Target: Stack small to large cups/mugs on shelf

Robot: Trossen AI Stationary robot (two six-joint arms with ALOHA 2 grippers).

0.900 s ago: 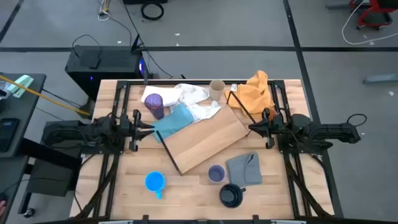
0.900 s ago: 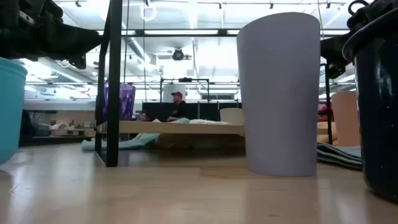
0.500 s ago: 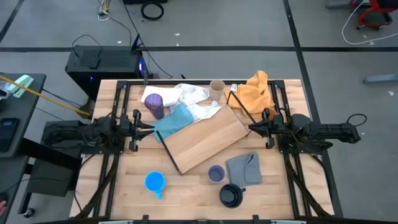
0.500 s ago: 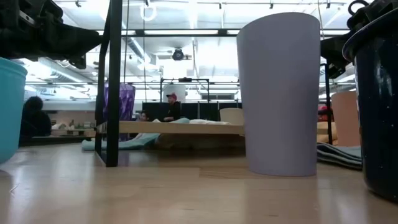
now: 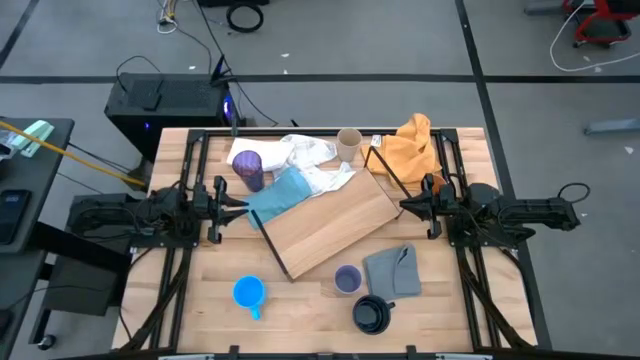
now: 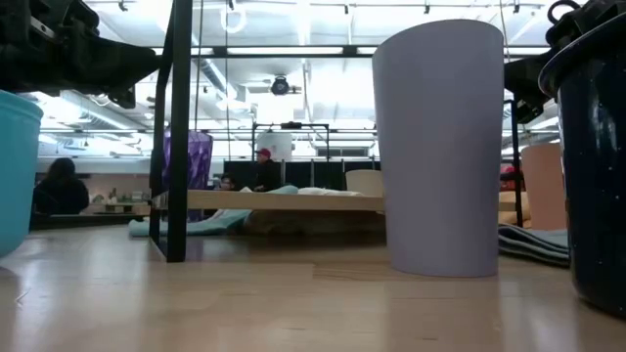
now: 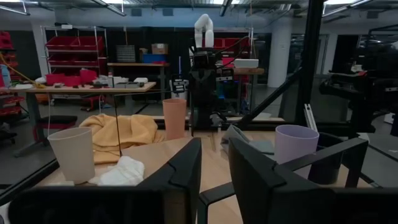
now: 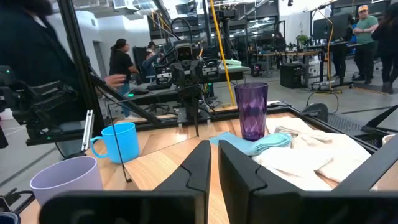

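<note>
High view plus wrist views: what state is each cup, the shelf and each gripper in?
Dark purple tumbler: upright.
Lavender cup: upright, empty.
Black mug: upright.
Bright blue mug: upright.
Beige cup: upright.
Orange cup: upright.
Light-wood board shelf: bare of cups.
Left gripper: slightly open, empty.
Right gripper: empty, at table's right edge.

Cups, 6: purple tumbler [image 5: 247, 166], lavender cup [image 5: 347, 279], black mug [image 5: 371, 315], blue mug [image 5: 248, 293], beige cup [image 5: 348, 144], orange cup [image 7: 175, 118]. 1 shelf [image 5: 328, 226]. Cloths, 4: grey [image 5: 392, 270], orange [image 5: 412, 145], white [image 5: 305, 158], teal [image 5: 277, 195]. 2 arms.
</note>
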